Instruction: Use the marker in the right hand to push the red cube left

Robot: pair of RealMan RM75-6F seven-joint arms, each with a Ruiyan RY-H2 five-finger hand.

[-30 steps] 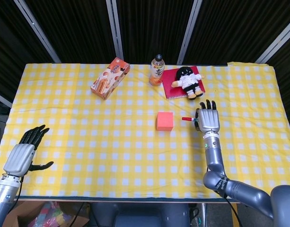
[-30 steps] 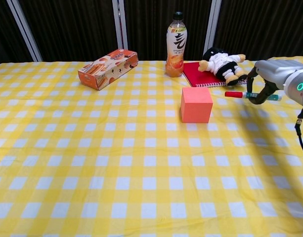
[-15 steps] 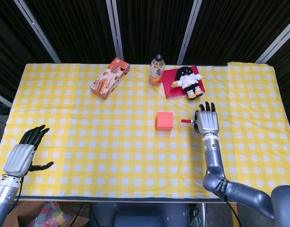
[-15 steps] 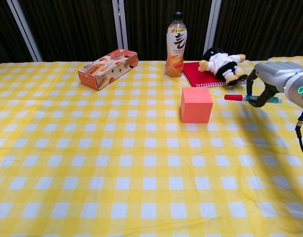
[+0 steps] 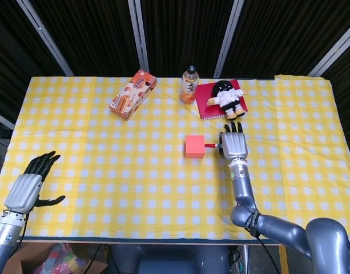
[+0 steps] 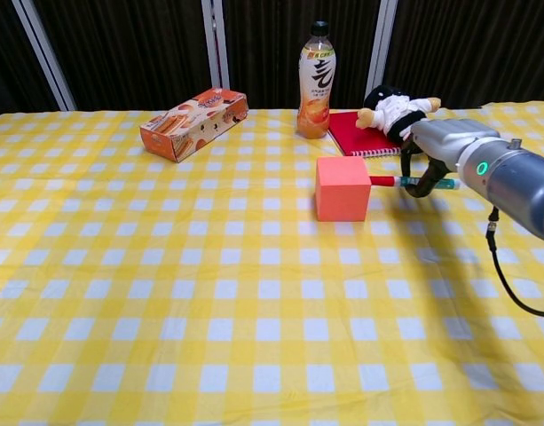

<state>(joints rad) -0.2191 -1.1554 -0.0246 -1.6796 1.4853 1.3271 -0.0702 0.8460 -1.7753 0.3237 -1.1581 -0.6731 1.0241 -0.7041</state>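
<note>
The red cube (image 5: 194, 146) (image 6: 342, 188) sits near the middle of the yellow checked tablecloth. My right hand (image 5: 233, 145) (image 6: 429, 151) is just to its right and holds a marker (image 6: 412, 183) level, pinched in its fingers. The marker's red cap end (image 5: 211, 145) (image 6: 382, 181) touches the cube's right face. My left hand (image 5: 31, 185) hovers at the table's near left corner, far from the cube, fingers spread and holding nothing; only the head view shows it.
Behind the cube stand a drink bottle (image 5: 189, 84) (image 6: 316, 80) and a red notebook (image 5: 209, 98) (image 6: 352, 134) with a plush doll (image 5: 226, 97) (image 6: 398, 114) on it. An orange box (image 5: 133, 93) (image 6: 193, 122) lies at the back left.
My right hand moved left with the marker until the cap met the cube, and the cube has slid slightly left. The left hand has not moved.
</note>
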